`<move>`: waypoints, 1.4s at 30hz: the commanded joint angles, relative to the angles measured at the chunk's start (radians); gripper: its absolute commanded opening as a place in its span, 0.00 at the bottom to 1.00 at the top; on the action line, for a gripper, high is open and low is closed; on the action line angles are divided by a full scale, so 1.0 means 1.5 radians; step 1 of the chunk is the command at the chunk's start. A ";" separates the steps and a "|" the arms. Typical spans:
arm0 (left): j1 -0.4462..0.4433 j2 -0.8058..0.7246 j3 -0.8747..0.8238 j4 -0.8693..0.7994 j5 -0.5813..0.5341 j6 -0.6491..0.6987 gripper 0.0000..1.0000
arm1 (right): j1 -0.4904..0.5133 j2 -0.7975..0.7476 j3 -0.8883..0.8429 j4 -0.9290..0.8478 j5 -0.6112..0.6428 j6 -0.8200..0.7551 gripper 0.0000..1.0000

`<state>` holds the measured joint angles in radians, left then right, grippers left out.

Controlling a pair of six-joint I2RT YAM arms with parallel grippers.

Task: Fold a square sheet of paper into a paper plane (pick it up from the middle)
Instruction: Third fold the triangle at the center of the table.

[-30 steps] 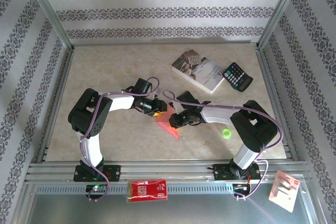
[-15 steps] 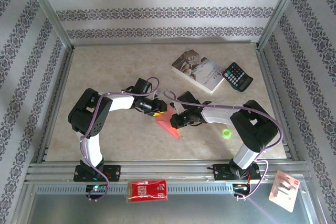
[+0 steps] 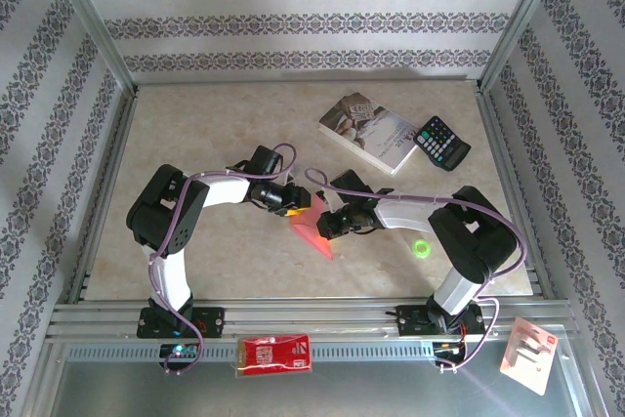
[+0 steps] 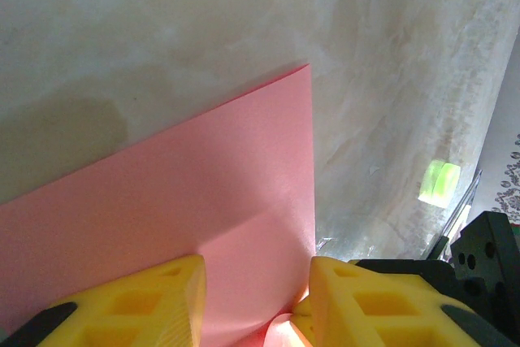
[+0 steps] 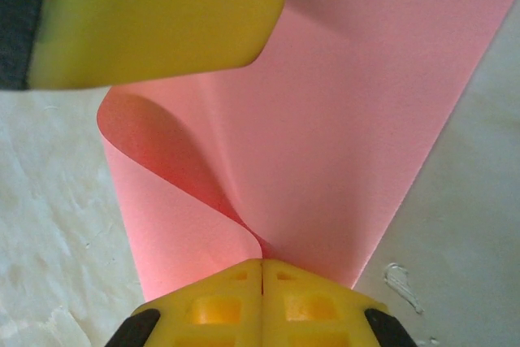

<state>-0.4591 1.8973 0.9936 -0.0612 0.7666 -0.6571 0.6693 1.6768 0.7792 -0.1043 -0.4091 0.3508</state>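
One sheet point(image 5: 341, 119) inside right claw point(image 5: 262, 266)

**Lighting and picture quality: three views**

Top view: bright, even, diffuse light. The square sheet of paper point(image 3: 311, 229) reads vivid. The arms cast only faint, soft shadows on the table point(image 3: 225, 124) around it. The wall far beyond the sheet is washed pale, and the frame posts lean outward at the edges.

Left wrist view: a dull shadow patch lies left of the sheet's corner and white glare to its right, where a green object point(image 4: 439, 183) is blurred.

Right wrist view: the sheet is sharp, its curl darker inside. The left gripper's finger point(image 5: 154, 14) above it is out of focus and shades it softly.
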 commanded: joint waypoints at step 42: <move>-0.010 -0.003 0.045 -0.054 -0.048 0.004 0.41 | 0.008 0.026 -0.048 -0.003 0.034 0.045 0.02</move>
<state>-0.4656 1.8973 1.0298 -0.0963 0.7208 -0.6579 0.6704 1.6802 0.7502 -0.0429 -0.4137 0.4088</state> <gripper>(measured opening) 0.406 0.050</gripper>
